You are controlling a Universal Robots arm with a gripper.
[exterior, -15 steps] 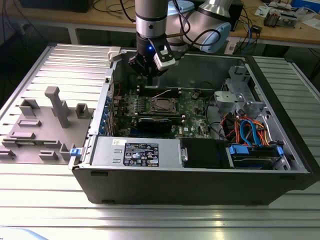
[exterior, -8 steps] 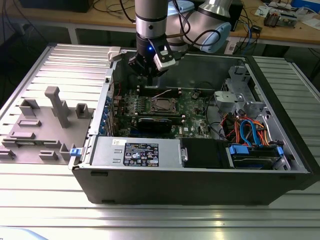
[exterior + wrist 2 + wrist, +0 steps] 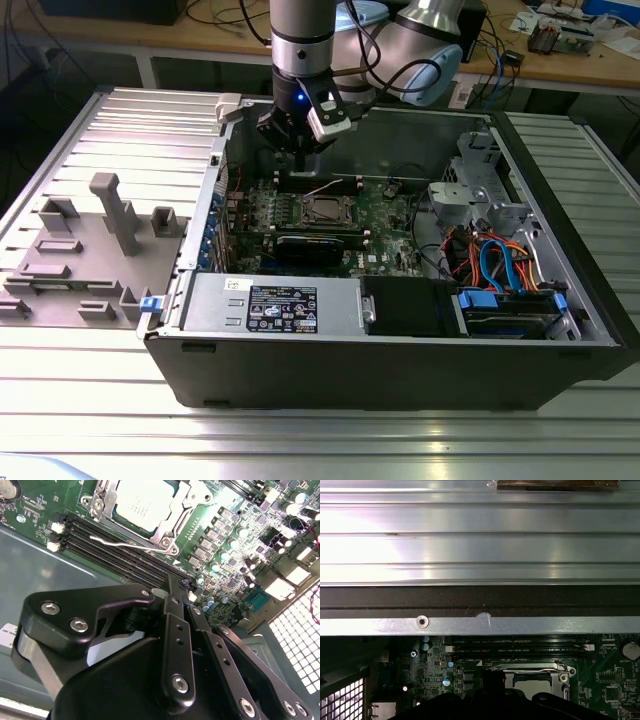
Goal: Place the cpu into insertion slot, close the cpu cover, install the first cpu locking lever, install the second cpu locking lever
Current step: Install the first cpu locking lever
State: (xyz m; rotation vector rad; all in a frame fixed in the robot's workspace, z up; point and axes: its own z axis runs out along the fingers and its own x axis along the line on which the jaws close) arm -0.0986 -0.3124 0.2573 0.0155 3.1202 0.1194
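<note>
On the exterior view's left, grey fixture blocks stand on the ribbed metal desk, beside the open computer case. Further right, the gripper hangs above the motherboard, near the case's rear wall; its fingers look drawn close together with nothing between them.

The cpu already lies in the insertion slot, its grey metal top showing through the square window of the cpu cover, which lies flat over it. 1 thin wire locking lever stands loose beside the socket, over the long black memory slots, apparently not hooked down.

That lever is probably light, stiff and springy, and slippery under the fingers; its bent free end, over the memory slots, looks the safest place to press or hold. The pins beneath the chip are fragile.
</note>
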